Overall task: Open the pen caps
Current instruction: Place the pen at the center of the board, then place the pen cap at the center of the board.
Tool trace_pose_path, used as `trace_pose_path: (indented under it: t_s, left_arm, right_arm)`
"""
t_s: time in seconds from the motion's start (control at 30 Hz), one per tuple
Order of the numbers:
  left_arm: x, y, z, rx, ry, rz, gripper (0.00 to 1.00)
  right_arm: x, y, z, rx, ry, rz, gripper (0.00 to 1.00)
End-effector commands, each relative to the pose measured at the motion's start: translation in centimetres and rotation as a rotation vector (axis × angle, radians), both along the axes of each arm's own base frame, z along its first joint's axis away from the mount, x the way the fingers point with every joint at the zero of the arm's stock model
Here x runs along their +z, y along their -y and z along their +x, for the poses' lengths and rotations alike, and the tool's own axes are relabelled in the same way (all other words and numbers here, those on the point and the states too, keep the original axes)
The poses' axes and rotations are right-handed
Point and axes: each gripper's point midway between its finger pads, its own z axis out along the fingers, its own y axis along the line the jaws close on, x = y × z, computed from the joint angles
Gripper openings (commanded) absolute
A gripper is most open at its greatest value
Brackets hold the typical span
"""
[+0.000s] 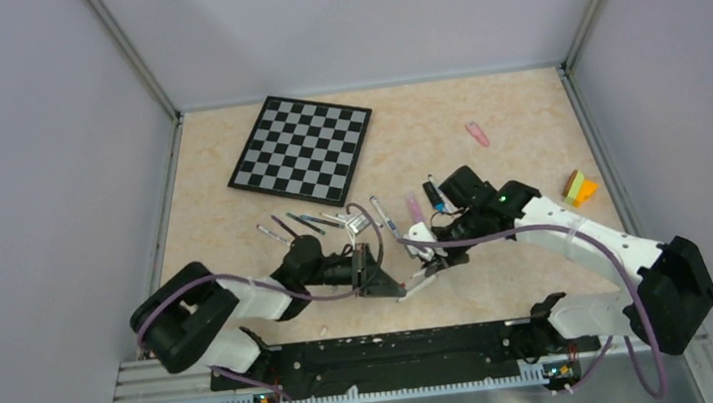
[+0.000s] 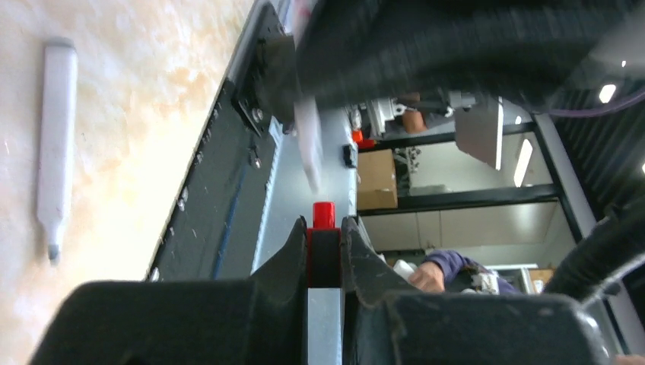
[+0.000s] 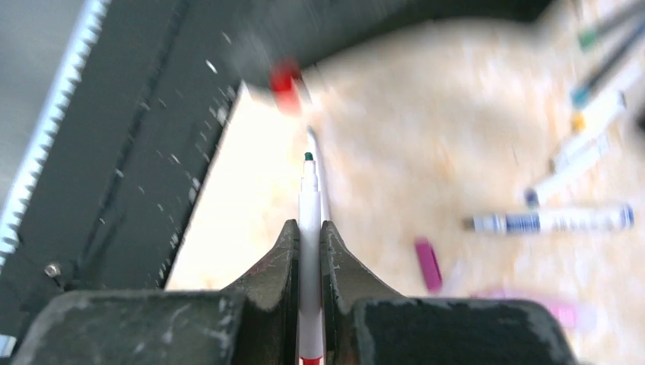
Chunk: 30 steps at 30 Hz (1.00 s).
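The left jaws are closed tight on a small red cap (image 2: 324,214); the right jaws pinch a thin white pen (image 3: 309,194), tip bare, above the counter's (image 3: 395,182) near edge. Both seem light, stiff and slippery; better to grip the pen mid-body.

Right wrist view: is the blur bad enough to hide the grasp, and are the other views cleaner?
Right wrist: the held pen is fairly sharp, while the loose pens behind it are smeared. Left wrist: the clamped red cap is sharp, and the held pen above it is smeared. Top external: sharp, evenly lit, no glare.
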Motion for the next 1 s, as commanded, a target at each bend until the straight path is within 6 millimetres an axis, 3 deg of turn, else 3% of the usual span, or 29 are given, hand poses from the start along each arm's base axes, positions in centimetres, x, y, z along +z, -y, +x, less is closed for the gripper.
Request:
trace_pose_path:
  t_s: [0.0, 0.23, 0.37, 0.5, 0.7, 0.97]
  left_arm:
    - [-1.2, -4.5, -5.1, -0.176, -0.016, 0.032, 0.00]
    - [-0.5, -5.0, -4.3, -0.121, 0.080, 0.085, 0.00]
    - [-0.9, -5.0, -1.0, 0.025, 0.232, 0.224, 0.00]
    - [-2.5, -6.4, 2.7, 0.216, 0.294, 0.418, 0.02]
    - [-3.9, -7.4, 6.3, 0.402, 0.323, 0.535, 0.04]
    - [-6.9, -9.0, 9.6, 0.520, 0.322, 0.740, 0.07]
  right_arm:
    - [-1.2, 4.8, 3.5, -0.185, 0.105, -0.138, 0.00]
    - [-1.4, 5.6, 4.6, -0.209, 0.147, -0.153, 0.00]
    - [-3.3, 5.8, 2.6, -0.123, 0.113, -0.162, 0.00]
    - [-6.9, 6.6, 0.7, -0.065, 0.121, -0.234, 0.00]
    - [-9.9, 7.1, 0.3, -0.026, 0.158, -0.302, 0.00]
    - [-11.0, 6.7, 1.1, -0.053, 0.189, -0.335, 0.09]
